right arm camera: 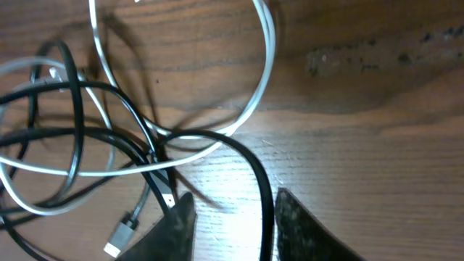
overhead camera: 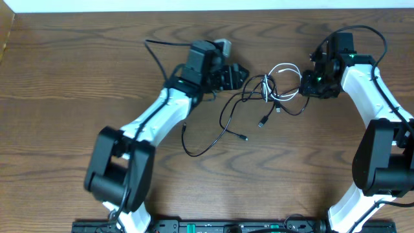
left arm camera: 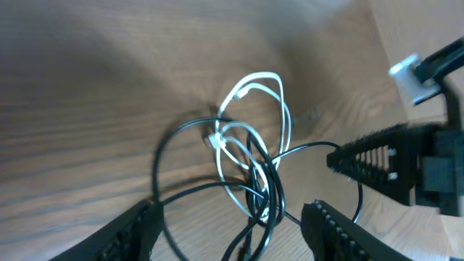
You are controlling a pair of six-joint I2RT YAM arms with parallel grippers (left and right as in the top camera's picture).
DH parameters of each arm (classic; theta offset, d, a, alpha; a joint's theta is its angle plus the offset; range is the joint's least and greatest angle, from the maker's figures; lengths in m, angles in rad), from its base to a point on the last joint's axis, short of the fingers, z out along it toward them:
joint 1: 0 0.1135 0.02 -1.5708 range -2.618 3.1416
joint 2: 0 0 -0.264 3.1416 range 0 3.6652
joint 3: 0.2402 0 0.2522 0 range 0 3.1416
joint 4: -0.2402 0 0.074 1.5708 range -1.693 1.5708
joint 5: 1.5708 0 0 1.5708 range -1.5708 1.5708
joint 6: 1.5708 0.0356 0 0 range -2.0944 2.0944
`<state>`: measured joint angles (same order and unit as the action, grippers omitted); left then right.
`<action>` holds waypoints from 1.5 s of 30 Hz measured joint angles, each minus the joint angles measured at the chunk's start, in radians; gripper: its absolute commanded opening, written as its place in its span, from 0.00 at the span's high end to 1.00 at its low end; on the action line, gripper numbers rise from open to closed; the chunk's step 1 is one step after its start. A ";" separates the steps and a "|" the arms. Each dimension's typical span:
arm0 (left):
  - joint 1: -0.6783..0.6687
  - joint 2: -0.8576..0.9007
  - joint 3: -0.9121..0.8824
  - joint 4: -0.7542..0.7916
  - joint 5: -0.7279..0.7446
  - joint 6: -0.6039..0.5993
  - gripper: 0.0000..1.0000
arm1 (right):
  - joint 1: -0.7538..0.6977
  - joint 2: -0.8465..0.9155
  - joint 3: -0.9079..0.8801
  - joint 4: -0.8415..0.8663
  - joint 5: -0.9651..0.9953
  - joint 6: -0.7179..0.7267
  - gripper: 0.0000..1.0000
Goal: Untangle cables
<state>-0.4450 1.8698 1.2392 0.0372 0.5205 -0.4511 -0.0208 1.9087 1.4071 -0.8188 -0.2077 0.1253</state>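
The black cable [overhead camera: 223, 115] and white cable [overhead camera: 289, 67] lie tangled in a knot at the table's middle back. The black one trails forward-left, with loose plug ends [overhead camera: 262, 123]. My left gripper [overhead camera: 238, 76] is open just left of the knot. In the left wrist view the knot of white cable [left arm camera: 261, 75] and black cable [left arm camera: 158, 156] lies between and ahead of its fingers [left arm camera: 232, 221]. My right gripper [overhead camera: 309, 84] is open at the knot's right. Its fingers [right arm camera: 232, 221] straddle a black cable strand [right arm camera: 255, 168] without closing on it. A white cable loop [right arm camera: 268, 65] lies beyond.
A silver plug [right arm camera: 119, 238] lies left of the right fingers. The left arm's own thicker black wire [overhead camera: 155, 52] arcs over the table at back left. The table's back edge [overhead camera: 194, 11] runs along the top. The arm bases stand at the front edge.
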 measured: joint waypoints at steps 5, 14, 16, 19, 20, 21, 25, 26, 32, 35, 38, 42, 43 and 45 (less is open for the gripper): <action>-0.052 0.079 0.000 0.047 0.018 0.000 0.31 | 0.000 0.000 0.000 0.000 -0.002 -0.001 0.50; -0.135 0.144 0.000 0.120 0.018 0.000 0.60 | 0.000 0.000 0.000 0.000 -0.002 -0.001 0.47; -0.149 0.145 0.000 0.117 0.003 0.003 0.89 | 0.000 0.000 0.000 0.001 -0.002 -0.001 0.49; -0.154 0.145 0.000 0.113 -0.009 0.001 0.93 | 0.000 0.000 0.000 0.000 -0.011 -0.004 0.55; -0.150 0.145 0.000 0.108 -0.010 -0.005 0.92 | 0.000 0.000 0.000 -0.002 -0.026 -0.006 0.55; -0.144 0.145 0.000 0.101 -0.012 -0.013 0.93 | 0.000 0.000 0.000 -0.005 -0.042 -0.010 0.55; -0.103 0.138 0.000 0.079 -0.015 -0.040 0.93 | 0.000 -0.010 0.010 -0.001 -0.158 -0.051 0.50; -0.090 0.128 -0.001 0.072 -0.018 -0.045 0.93 | 0.000 -0.021 0.018 0.007 -0.193 -0.060 0.46; -0.043 -0.012 -0.001 0.071 -0.030 -0.050 0.93 | 0.010 -0.136 0.053 0.117 -0.383 -0.084 0.44; -0.041 -0.101 -0.001 0.073 -0.029 -0.053 0.92 | 0.040 -0.171 0.068 0.138 -0.450 -0.084 0.44; -0.042 -0.153 -0.001 0.074 -0.026 -0.072 0.92 | 0.092 -0.173 0.069 0.149 -0.486 -0.082 0.45; -0.036 -0.173 -0.001 0.072 -0.006 -0.097 0.92 | 0.156 -0.167 0.069 0.167 -0.483 -0.072 0.47; -0.032 -0.174 -0.001 0.071 0.000 -0.101 0.92 | 0.170 -0.167 0.069 0.171 -0.470 -0.064 0.48; -0.020 -0.180 -0.001 0.069 0.014 -0.118 0.93 | 0.182 -0.167 0.069 0.183 -0.457 -0.051 0.51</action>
<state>-0.4652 1.6901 1.2385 0.1066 0.5346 -0.5690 0.1612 1.7416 1.4757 -0.6361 -0.6647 0.0742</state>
